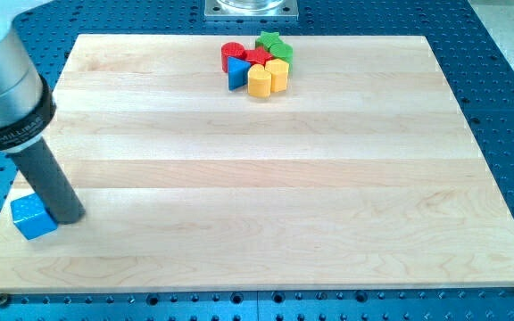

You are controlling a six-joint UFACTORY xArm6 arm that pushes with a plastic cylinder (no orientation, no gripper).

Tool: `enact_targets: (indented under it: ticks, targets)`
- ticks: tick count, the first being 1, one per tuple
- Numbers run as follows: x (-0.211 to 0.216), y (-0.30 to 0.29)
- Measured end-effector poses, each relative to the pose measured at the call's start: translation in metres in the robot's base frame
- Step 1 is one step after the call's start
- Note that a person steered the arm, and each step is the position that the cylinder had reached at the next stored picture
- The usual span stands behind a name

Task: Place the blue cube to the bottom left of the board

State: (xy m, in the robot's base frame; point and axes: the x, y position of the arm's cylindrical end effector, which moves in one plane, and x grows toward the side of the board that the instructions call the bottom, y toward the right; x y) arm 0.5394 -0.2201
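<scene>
Blue cube (34, 217) sits at the board's (266, 205) bottom-left corner, just inside the left edge. My tip (68, 216) touches its right side; the rod has no jaws and holds nothing. Other blocks (259, 64) cluster near the view's top.

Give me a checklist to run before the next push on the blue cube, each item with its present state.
1. Blue cube at the board's bottom left: ok, it sits near the wooden board's left edge, low in the view.
2. Cube fully on the board: ok, its left face is just inside the edge.
3. My tip next to the cube: ok, it stands at the cube's right side; contact cannot be told.
4. Further push leftward safe: not ok, it would likely shove the cube off.
5. Other blocks out of the way: ok, the cluster of blocks is grouped at the view's top.
</scene>
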Motion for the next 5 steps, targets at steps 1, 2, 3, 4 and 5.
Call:
enact_targets:
  ticks: [1, 2, 3, 4, 5]
  targets:
    - [-0.018, 0.026]
    - [-0.064, -0.012]
    - [-0.087, -0.007]
    - [-0.136, 0.095]
    - [-0.157, 0.220]
